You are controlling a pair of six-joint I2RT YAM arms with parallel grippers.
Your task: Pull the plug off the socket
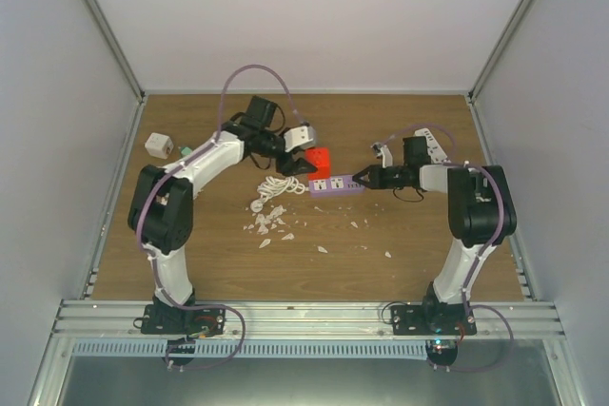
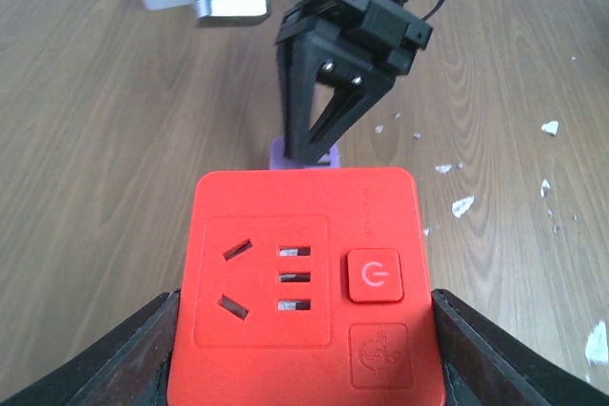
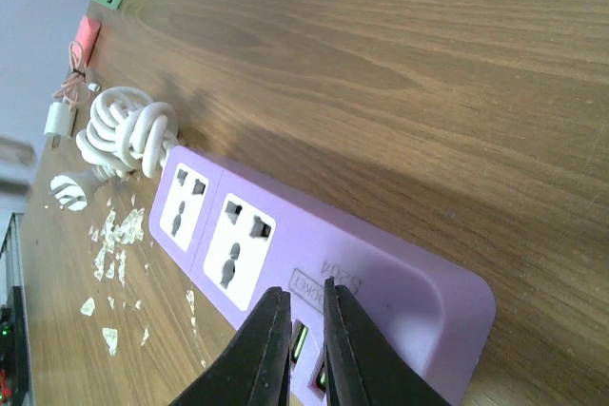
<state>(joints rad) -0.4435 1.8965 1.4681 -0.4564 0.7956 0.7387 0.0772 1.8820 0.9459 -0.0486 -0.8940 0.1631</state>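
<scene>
Red plug (image 2: 304, 282) pinched in left pincer (image 2: 304, 358), clear of purple strip (image 3: 314, 254); right pincer (image 3: 306, 349), pressed together, apparently pins strip against counter (image 3: 428, 64).

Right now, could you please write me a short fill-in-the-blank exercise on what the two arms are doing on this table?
1. The left pincer is shut on a ____ adapter.
2. The right pincer has its tips on the end of the ____ strip.
3. Both white sockets on the strip are ____.

Missing words: red; purple; empty.
</scene>
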